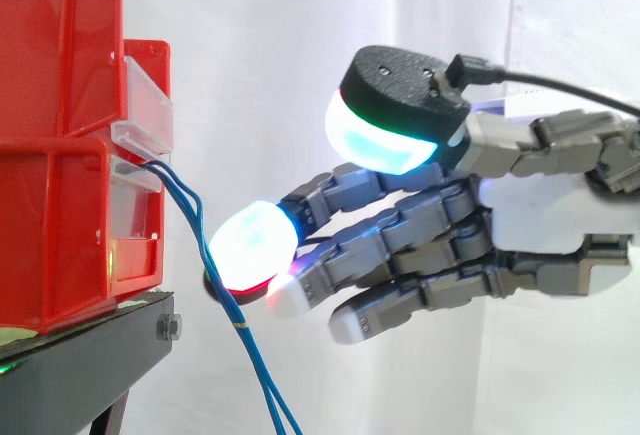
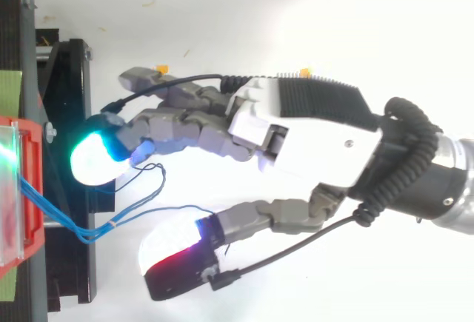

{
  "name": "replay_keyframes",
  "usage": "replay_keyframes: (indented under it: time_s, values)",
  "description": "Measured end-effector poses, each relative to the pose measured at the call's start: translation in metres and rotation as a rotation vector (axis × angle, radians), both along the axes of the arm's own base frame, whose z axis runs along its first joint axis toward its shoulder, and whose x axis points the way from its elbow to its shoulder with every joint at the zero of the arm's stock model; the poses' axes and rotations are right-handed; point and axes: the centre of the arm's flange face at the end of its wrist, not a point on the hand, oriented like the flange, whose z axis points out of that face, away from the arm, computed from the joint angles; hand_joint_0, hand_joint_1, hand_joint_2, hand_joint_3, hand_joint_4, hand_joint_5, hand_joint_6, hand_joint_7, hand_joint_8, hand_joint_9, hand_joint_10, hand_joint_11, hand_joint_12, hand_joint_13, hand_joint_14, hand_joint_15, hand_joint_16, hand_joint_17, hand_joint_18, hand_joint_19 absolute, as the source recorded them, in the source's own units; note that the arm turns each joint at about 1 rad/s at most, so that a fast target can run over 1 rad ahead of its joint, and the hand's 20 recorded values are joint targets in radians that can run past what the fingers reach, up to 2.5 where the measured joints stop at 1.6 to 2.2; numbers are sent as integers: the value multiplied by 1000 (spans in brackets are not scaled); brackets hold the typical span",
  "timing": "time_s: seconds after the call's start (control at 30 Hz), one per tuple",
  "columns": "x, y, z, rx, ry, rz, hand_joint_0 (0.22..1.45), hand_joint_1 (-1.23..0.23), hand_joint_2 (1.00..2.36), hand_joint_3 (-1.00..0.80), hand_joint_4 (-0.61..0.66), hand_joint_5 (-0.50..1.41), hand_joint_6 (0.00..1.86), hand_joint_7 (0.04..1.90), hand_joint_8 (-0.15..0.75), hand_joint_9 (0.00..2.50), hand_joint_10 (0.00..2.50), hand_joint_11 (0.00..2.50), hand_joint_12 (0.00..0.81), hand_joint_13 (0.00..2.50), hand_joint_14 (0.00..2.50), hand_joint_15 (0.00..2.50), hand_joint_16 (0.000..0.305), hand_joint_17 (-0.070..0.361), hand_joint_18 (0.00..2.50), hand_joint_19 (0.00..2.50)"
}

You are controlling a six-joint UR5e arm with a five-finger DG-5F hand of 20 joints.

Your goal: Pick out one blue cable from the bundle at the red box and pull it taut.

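Reaching level toward the red box (image 1: 60,145), hand (image 1: 560,215) open, fingertip (image 1: 252,245) by blue cables (image 1: 240,325).

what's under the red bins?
A black stand carries the red bins. The blue cables hang past its front edge. The bins' walls hide what lies inside them.

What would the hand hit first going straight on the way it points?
Probably the blue cables hanging from the red bins; the fingers of the hand are close to them in the side view. The bins come after. Depth is unclear, so contact isn't certain.
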Motion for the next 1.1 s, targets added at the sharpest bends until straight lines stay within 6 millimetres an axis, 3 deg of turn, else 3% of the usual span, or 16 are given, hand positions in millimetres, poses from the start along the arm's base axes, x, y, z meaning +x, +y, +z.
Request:
replay_keyframes:
  time_s: [0.47, 1.1]
  values:
    - [19, 18, -52, 75, -53, 23, 526, -516, 1000, -500, 194, -235, 502, 734, 239, 312, 8, 303, 302, 12, 3, 86, 42, 94, 169, 500]
    - [16, 17, -68, 153, -44, 38, 575, -549, 1000, -500, 232, -194, 502, 873, 243, 438, 12, 405, 296, 114, 4, 118, 40, 89, 279, 538]
